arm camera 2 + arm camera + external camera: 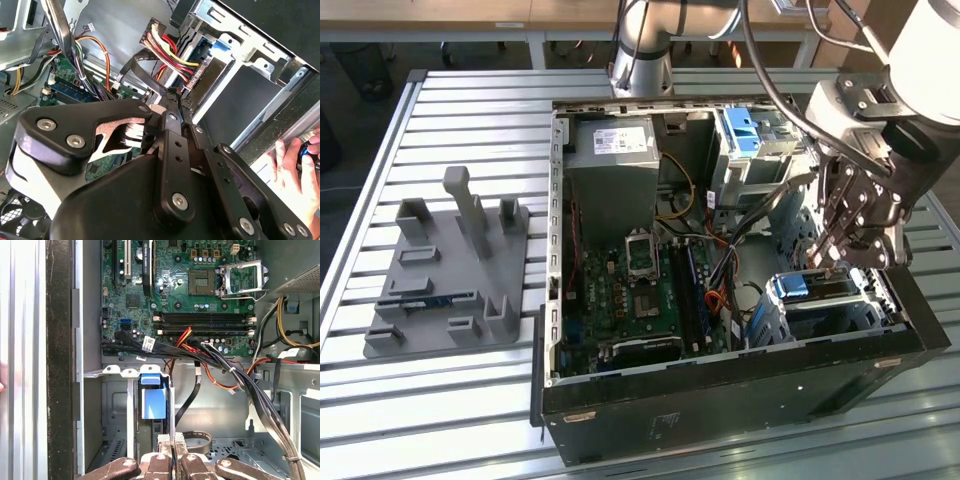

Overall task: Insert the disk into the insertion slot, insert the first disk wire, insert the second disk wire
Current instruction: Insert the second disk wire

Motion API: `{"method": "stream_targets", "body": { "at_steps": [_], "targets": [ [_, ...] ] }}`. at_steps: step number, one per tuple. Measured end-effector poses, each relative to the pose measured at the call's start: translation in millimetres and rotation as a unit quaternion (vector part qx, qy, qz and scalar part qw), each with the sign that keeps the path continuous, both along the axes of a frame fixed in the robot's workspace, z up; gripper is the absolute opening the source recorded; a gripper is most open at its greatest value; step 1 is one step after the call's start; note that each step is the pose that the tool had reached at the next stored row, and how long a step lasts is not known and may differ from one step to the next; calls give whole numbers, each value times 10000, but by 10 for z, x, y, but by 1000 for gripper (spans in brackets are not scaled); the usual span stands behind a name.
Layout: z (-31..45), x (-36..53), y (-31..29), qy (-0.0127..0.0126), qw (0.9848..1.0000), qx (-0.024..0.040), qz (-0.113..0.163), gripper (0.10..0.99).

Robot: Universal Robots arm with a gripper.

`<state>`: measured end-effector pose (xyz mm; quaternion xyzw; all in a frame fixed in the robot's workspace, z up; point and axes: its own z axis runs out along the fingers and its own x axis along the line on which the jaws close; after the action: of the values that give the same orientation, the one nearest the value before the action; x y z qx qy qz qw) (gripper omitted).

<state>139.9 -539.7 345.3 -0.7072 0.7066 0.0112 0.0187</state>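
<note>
Closed on a thin dark cable connector, the end effector (840, 258) hangs inside the open computer case (720, 400), its fingertips (171, 441) pressed together just above the rear edge of the disk (817, 290). That disk sits in the insertion slot (880, 300), the silver bay at the exterior view's right, its blue carrier tab (153, 402) up. Bundled red, yellow and black wires (167, 55) reach the bay. A person's hand (295, 175) is outside the case, beside it. A grey fixture tray (450, 270) lies on the slatted tabletop (470, 130).
</note>
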Motion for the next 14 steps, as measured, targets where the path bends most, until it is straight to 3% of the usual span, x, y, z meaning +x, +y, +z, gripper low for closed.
{"method": "stream_targets", "body": {
  "at_steps": [14],
  "targets": [
    [-15, 6, -58, 4, 10000, 1, -27, 149]
  ]
}}
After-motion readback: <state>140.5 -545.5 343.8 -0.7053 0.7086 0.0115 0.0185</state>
